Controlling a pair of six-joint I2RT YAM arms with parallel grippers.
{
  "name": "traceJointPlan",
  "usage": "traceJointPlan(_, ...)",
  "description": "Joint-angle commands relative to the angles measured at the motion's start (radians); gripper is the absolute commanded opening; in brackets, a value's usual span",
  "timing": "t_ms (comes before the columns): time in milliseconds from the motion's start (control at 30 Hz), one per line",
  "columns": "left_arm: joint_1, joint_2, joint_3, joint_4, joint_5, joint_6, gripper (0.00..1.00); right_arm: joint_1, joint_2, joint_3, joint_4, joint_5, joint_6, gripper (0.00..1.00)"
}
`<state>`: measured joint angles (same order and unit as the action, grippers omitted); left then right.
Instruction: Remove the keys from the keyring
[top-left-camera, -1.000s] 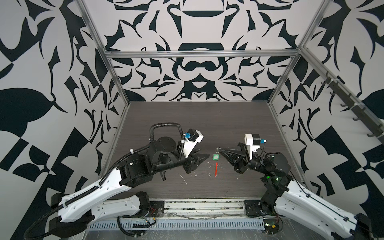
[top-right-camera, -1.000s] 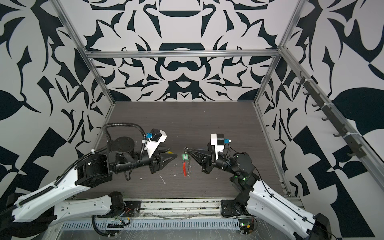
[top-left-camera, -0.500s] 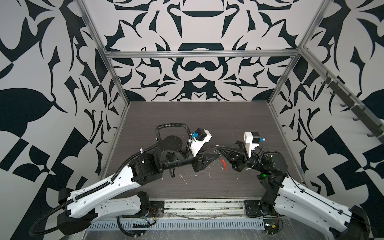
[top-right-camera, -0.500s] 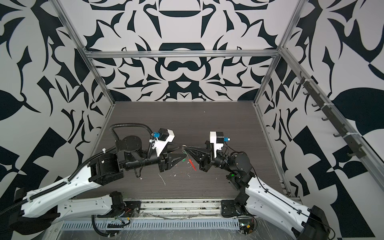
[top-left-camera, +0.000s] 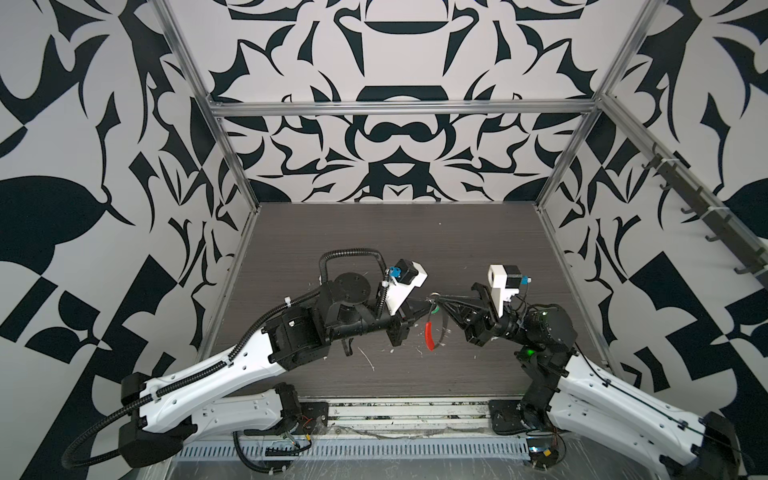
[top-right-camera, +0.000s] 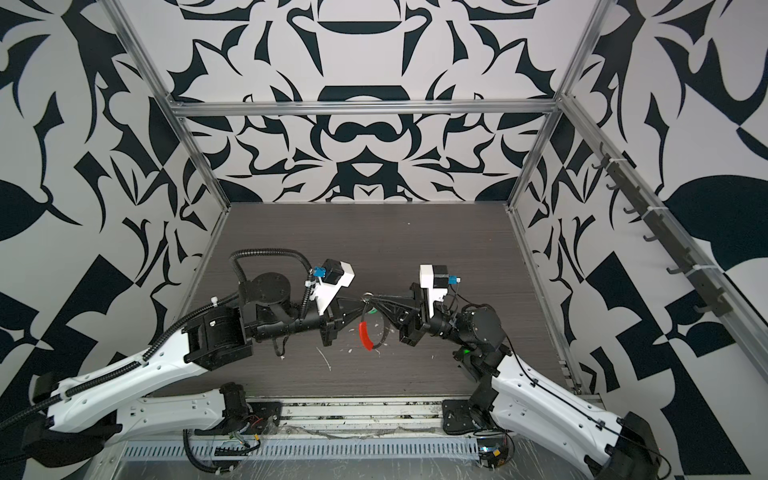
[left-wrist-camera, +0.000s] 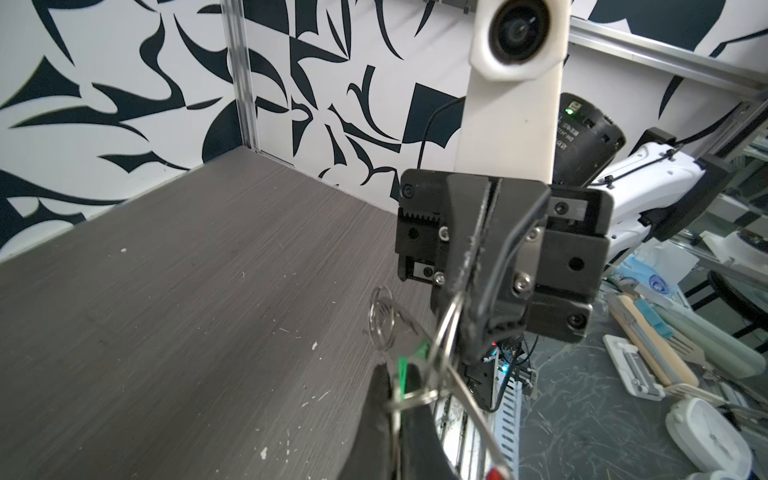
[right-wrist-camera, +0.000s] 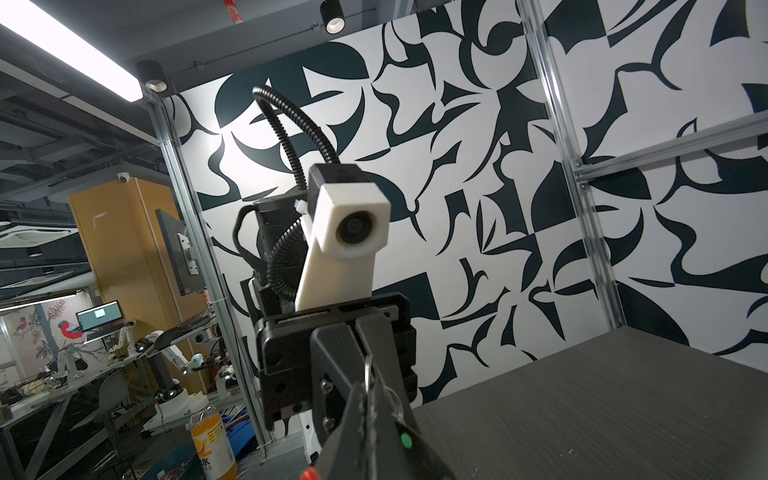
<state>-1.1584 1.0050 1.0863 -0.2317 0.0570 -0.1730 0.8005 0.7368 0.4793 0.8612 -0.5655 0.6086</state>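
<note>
**Both top views.** The left gripper (top-left-camera: 427, 308) and right gripper (top-left-camera: 437, 297) meet tip to tip just right of centre, above the dark table (top-left-camera: 374, 232). Both are pinched closed. The keyring (top-left-camera: 429, 336) hangs below the tips, with its red sleeve (top-right-camera: 365, 336) on the left stretch of the loop. It does not touch the table. The green tag (top-left-camera: 434, 309) is only a speck between the tips, and the finger bodies hide what pinches it. White flecks (top-left-camera: 370, 362) lie on the table at lower centre.

**Left wrist view.** The right gripper (left-wrist-camera: 465, 332) faces the lens at centre right. Its fingers are pressed together with the keyring wire clamped between them. The left gripper (left-wrist-camera: 395, 384), at bottom centre, is closed on the green tag (left-wrist-camera: 402, 369). A small split ring (left-wrist-camera: 382, 320) stands just above the tag, blurred. The red sleeve shows only as a sliver at the bottom edge. The right arm's wrist camera (left-wrist-camera: 519, 37) fills the upper right. At lower right, beyond the table edge, lies bench clutter with spatulas (left-wrist-camera: 648, 353). The top views show none of this.

**Right wrist view.** The left gripper (right-wrist-camera: 365, 368) faces the lens at lower centre with its fingers together. The right gripper's own fingers (right-wrist-camera: 353, 432) block most of the loop. Only a green dot and a red dot show at the bottom. At left, outside the cell, are an orange drink bottle (right-wrist-camera: 212, 440) and a lit monitor (right-wrist-camera: 99, 316).
</note>
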Motion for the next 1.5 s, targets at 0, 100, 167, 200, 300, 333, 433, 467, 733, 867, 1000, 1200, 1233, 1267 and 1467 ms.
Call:
traceJointPlan(0,-0.001,-0.017,-0.01,0.004,-0.008,-0.011,0.0,0.006,-0.041,0.041,0.004,-0.01,-0.025,0.0)
traceJointPlan(100,-0.003,-0.024,-0.011,-0.01,-0.01,-0.018,0.0,0.006,-0.063,0.041,-0.028,-0.007,-0.04,0.0)
traceJointPlan(167,-0.006,-0.027,-0.013,-0.016,-0.014,-0.022,0.0,0.006,-0.071,0.042,-0.044,-0.006,-0.047,0.0)
traceJointPlan(200,-0.007,-0.028,-0.014,-0.02,-0.015,-0.023,0.0,0.006,-0.074,0.043,-0.05,-0.007,-0.049,0.0)
traceJointPlan(300,-0.016,-0.032,-0.015,-0.028,-0.022,-0.026,0.0,0.006,-0.079,0.053,-0.086,-0.003,-0.066,0.0)
traceJointPlan(333,-0.019,-0.032,-0.015,-0.03,-0.027,-0.026,0.0,0.005,-0.082,0.054,-0.098,0.002,-0.071,0.0)
traceJointPlan(433,-0.027,-0.034,-0.014,-0.034,-0.018,-0.032,0.0,0.006,-0.088,0.055,-0.112,0.007,-0.081,0.0)
traceJointPlan(467,-0.031,-0.029,-0.012,-0.035,-0.012,-0.035,0.0,0.006,-0.087,0.055,-0.112,0.007,-0.08,0.0)
traceJointPlan(733,-0.034,0.037,0.032,-0.063,0.14,-0.063,0.0,0.006,-0.032,0.082,-0.059,-0.062,-0.082,0.0)
traceJointPlan(867,-0.034,0.03,0.031,-0.078,0.175,-0.072,0.0,0.006,-0.024,0.091,-0.056,-0.093,-0.089,0.0)
traceJointPlan(1000,-0.034,0.02,0.026,-0.091,0.197,-0.086,0.0,0.006,-0.038,0.105,-0.108,-0.11,-0.125,0.0)
traceJointPlan(1200,-0.034,0.029,0.049,-0.143,0.232,-0.112,0.0,0.006,-0.061,0.128,-0.191,-0.115,-0.178,0.0)
traceJointPlan(1233,-0.034,0.028,0.05,-0.151,0.237,-0.116,0.0,0.006,-0.067,0.131,-0.209,-0.112,-0.188,0.0)
traceJointPlan(1267,-0.035,0.029,0.053,-0.157,0.241,-0.121,0.0,0.005,-0.07,0.133,-0.223,-0.108,-0.199,0.0)
traceJointPlan(1467,-0.034,0.031,0.072,-0.195,0.261,-0.139,0.0,0.006,-0.077,0.147,-0.267,-0.104,-0.223,0.0)
